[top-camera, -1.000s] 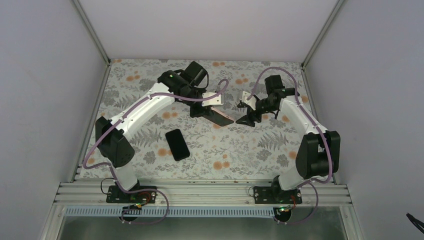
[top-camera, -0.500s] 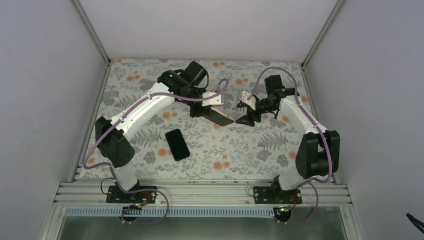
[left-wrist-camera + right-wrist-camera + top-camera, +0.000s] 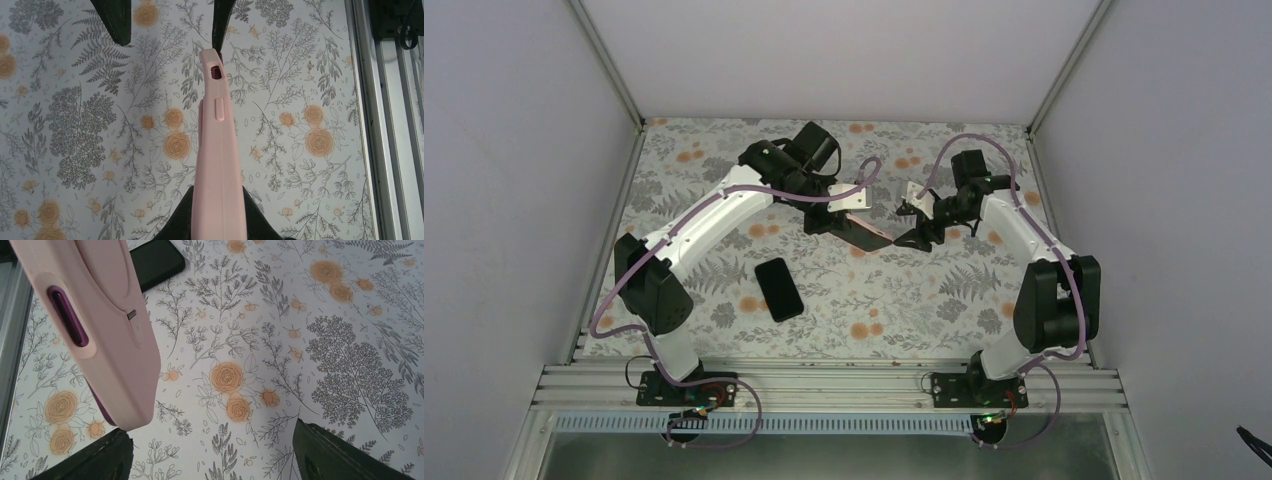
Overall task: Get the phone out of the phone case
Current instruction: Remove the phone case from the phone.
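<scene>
My left gripper [image 3: 832, 222] is shut on the pink phone case [image 3: 866, 233] and holds it edge-up above the mat. In the left wrist view the case [image 3: 220, 150] runs up from between my fingers [image 3: 183, 225], with purple showing through its cutout. A black phone [image 3: 779, 288] lies flat on the mat nearer the arm bases. It also shows in the right wrist view [image 3: 155, 260]. My right gripper [image 3: 908, 234] is open at the case's far end. In the right wrist view the case corner [image 3: 100, 330] sits just by my left finger [image 3: 90, 460].
The flowered mat [image 3: 924, 300] covers the table. An aluminium rail [image 3: 824, 385] runs along the near edge, and grey walls close in the sides and back.
My right gripper has edged a little to the left, closer to the case's far end. The left arm, the case and the black phone have stayed put.
</scene>
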